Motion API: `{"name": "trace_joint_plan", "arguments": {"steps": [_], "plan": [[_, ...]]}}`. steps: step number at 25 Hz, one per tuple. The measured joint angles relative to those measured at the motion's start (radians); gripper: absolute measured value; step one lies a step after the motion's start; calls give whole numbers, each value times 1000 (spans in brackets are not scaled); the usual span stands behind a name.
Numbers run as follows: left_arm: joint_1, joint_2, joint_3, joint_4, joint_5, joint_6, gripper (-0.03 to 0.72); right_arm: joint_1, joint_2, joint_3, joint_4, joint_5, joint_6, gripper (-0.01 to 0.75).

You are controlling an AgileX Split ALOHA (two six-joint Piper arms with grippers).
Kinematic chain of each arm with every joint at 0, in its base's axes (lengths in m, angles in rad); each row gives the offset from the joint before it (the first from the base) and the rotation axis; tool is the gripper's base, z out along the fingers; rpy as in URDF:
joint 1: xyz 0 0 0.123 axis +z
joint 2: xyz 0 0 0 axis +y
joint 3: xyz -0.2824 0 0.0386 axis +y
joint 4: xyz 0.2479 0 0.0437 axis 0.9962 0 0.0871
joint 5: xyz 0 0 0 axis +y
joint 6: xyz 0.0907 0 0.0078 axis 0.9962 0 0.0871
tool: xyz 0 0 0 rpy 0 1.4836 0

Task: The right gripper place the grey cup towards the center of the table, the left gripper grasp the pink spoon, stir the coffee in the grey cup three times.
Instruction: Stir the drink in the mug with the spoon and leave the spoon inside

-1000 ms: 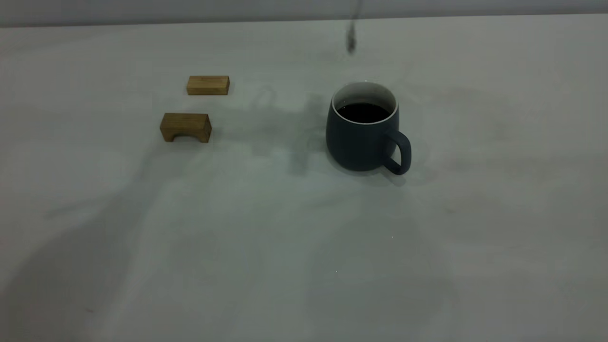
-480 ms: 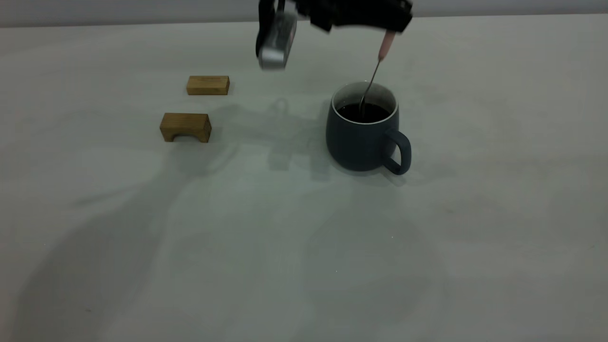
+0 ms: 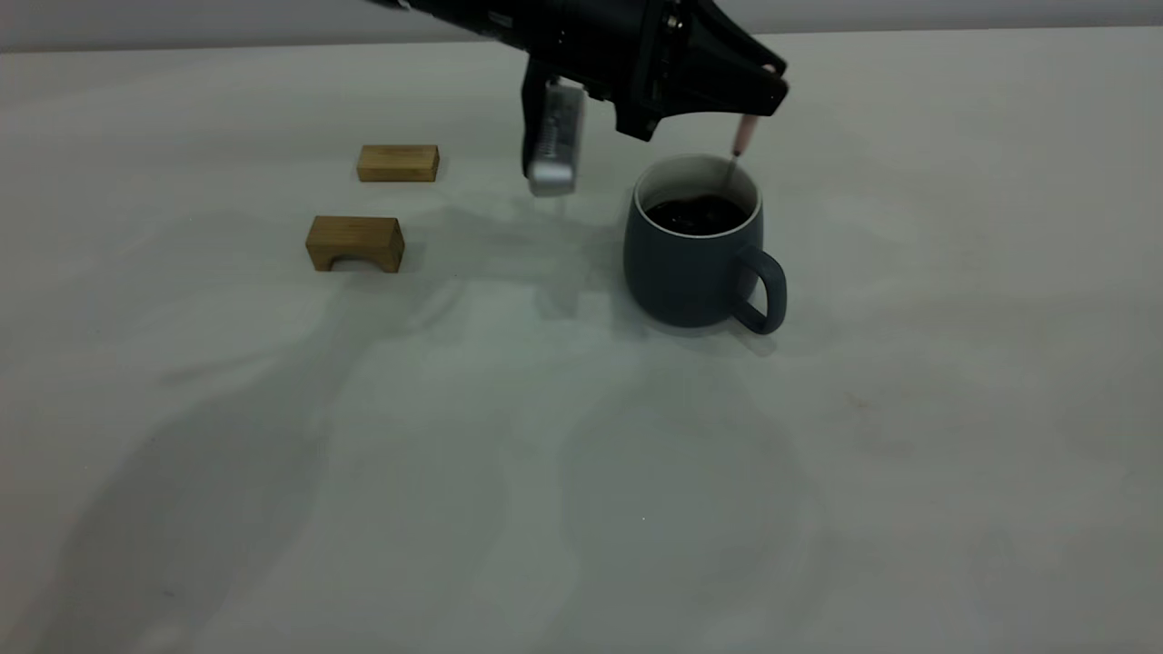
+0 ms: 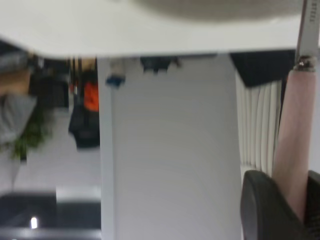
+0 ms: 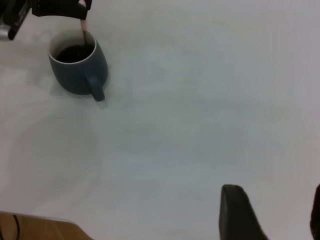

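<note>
While the left claw reaches in over the grey cup, its fingers are clamped on the pale handle of the pink spoon, whose metal neck slants down into the coffee; the bowl is under the dark liquid and cannot be seen. The cup stands upright near the middle of the tabletop, handle toward the camera's right. Two small wooden blocks sit well apart from it on the left, the nearer one an arched block. The tabletop is pale grey-white, faintly smudged and crossed by soft shadows. Beyond its far edge, the left wrist view shows a blurred white wall, a ribbed radiator and dark clutter. The right claw hangs far from the cup above bare tabletop, fingers spread and holding nothing.
</note>
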Motion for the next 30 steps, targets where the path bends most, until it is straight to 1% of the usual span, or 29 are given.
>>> {"name": "trace_joint_plan", "arguments": {"steps": [2,4,7,10,13,15,18,21,23,25,28,30], "plan": [[-2,12,0,-23,39,-29,173,0,0,0,0,0,0,389],[-3,16,0,-12,50,-94,173,0,0,0,0,0,0,389],[-3,13,-6,52,44,-176,173,0,0,0,0,0,0,389],[-2,0,-32,150,21,-205,173,0,0,0,0,0,0,389],[-1,-8,-68,214,-11,-188,173,0,0,0,0,0,0,389],[0,-8,-71,215,-25,-134,173,0,0,0,0,0,0,389],[0,-6,-71,168,-24,-32,173,0,0,0,0,0,0,389],[-1,-1,-71,78,21,2,173,0,0,0,0,0,0,389],[-3,4,-71,51,56,-37,173,0,0,0,0,0,0,389],[-3,5,-71,56,87,-134,173,0,0,0,0,0,0,389],[-3,5,-71,111,106,-280,173,0,0,0,0,0,0,389],[0,5,-71,164,87,-330,173,0,0,0,0,0,0,389]]}}
